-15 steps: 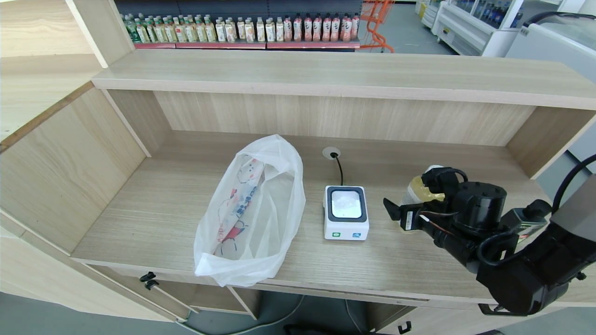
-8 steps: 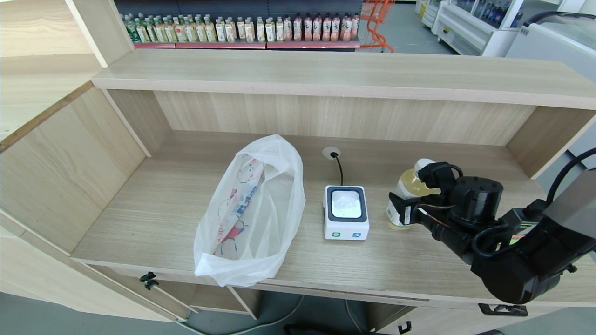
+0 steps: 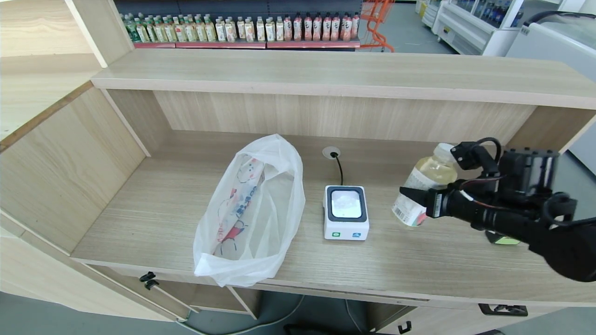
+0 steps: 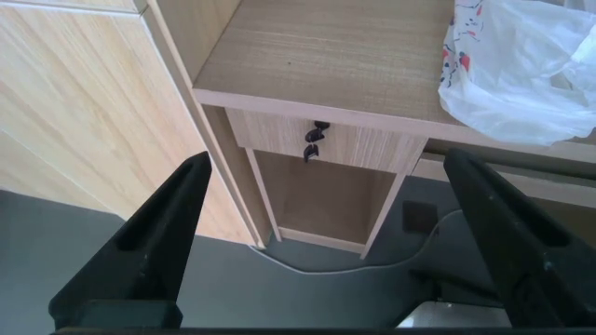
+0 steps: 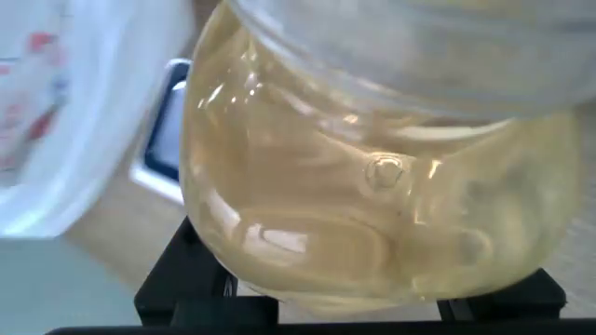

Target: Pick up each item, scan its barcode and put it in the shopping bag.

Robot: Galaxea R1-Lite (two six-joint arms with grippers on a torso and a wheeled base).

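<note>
**A:** What sits nearest?

**B:** The left gripper (image 4: 326, 163). It hangs below the front edge of the counter (image 3: 409, 265), nearer than the scanner (image 3: 346, 211) and off to its left. Its jaws are spread wide with nothing between them, and a drawer (image 4: 326, 144) front faces it.

**A:** And up on the wood?

**B:** The shopping bag (image 3: 251, 209) lies left of the scanner, its near lip spilling over the front edge. A bare strip runs between the scanner and that edge.

**A:** The bottle?

**B:** The bottle (image 3: 426, 188) is just right of the scanner and apart from it, tilted with the cap leaning away. The right gripper (image 3: 430, 171) has its jaws clamped on the bottle's body.

**A:** Farther back?

**B:** A cable (image 3: 339, 166) runs from the scanner to a grommet (image 3: 331, 152). Beyond that, open wood reaches the back wall (image 3: 326, 116), which is topped by a ledge (image 3: 326, 70).
</note>
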